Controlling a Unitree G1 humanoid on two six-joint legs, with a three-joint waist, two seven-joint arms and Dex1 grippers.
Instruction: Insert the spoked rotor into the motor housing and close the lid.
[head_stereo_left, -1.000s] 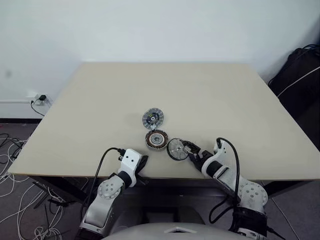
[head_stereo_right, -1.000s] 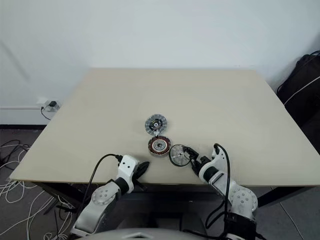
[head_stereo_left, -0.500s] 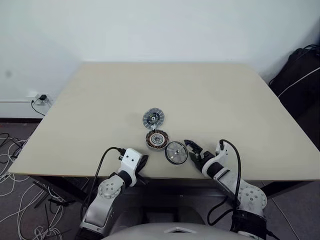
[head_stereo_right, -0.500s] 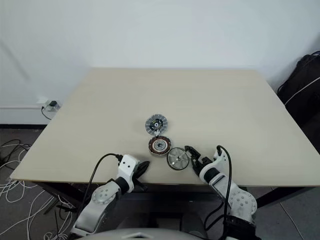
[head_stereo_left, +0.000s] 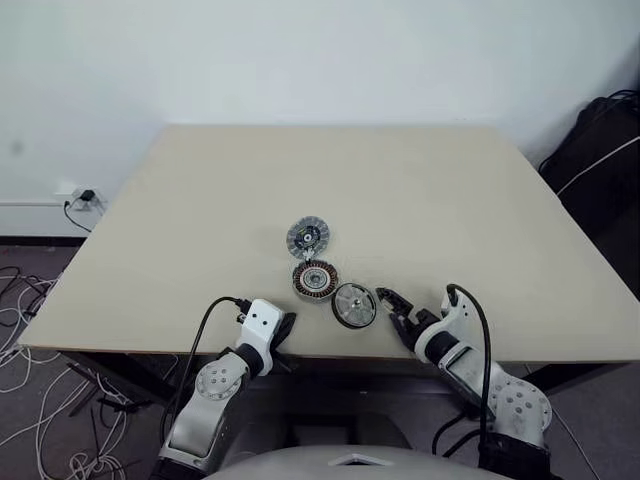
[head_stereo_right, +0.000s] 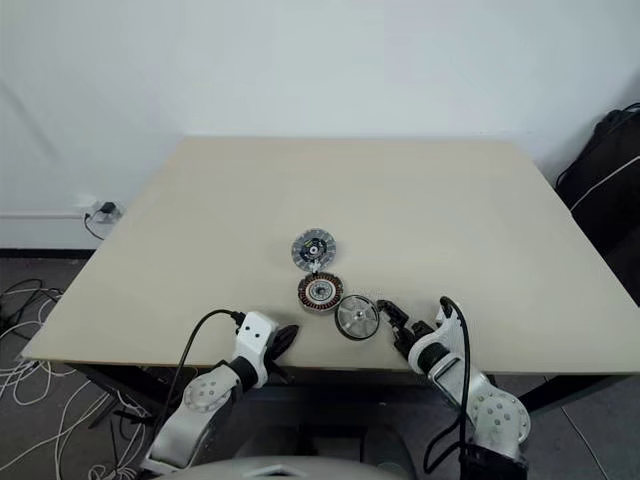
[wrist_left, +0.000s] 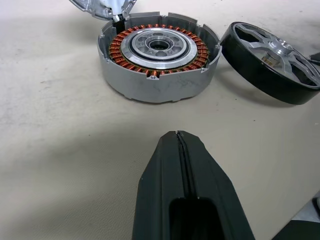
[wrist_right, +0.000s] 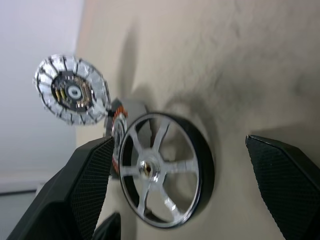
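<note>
Three parts lie on the bench (head_stereo_left: 420, 190): the spoked rotor (head_stereo_left: 353, 305) just right of the motor housing (head_stereo_left: 314, 279), the lid (head_stereo_left: 307, 237) just behind it. The right gripper (head_stereo_left: 392, 303), jaws wide and empty, sits right of the rotor; the left gripper (wrist_left: 181, 150), jaws closed, holds nothing. A shallow pinch on the rotor's thin rim could let it slip or nudge the housing.

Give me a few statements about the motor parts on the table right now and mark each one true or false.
1. The spoked rotor is already seated inside the motor housing. False: it lies on the table beside the housing.
2. The lid lies on the far side of the housing. True.
3. The right gripper grips the rotor. False: its fingers are open, just off the rotor.
4. The left gripper has its fingers shut, holding nothing. True.
5. Copper windings show in the open housing. True.
</note>
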